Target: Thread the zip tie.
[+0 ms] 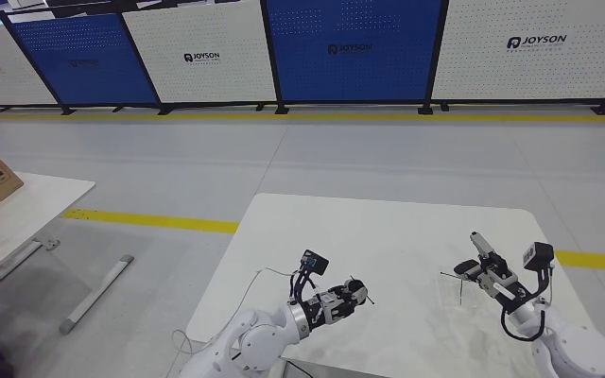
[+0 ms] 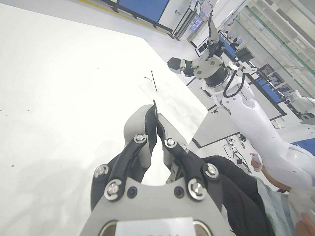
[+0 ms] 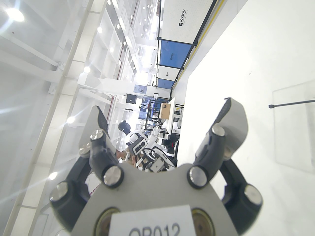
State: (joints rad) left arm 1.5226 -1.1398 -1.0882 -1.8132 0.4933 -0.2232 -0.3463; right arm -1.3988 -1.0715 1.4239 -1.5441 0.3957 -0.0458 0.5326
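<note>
Pinching a thin black zip tie between its closed jaws, the left gripper lets only a short tip of the strap stand out past the pads. From above, this gripper sits over the near left part of the white table, close to the near edge, and the held strap pokes out to the right.

The right gripper has its jaws spread wide with nothing between them. It hangs over the near right part of the table, inside the right edge.

Between the two grippers, nearer the right one, a clear flat sheet lies on the tabletop. On it rests a loose zip tie, its small head toward the sheet's edge. The left wrist view shows the sheet with a longer tie and, just beside that, a shorter tie. They lie close together, and whether they touch cannot be told.

Beyond both grippers the white top runs to its far edge and rounded far corners. The two arms are well apart.
</note>
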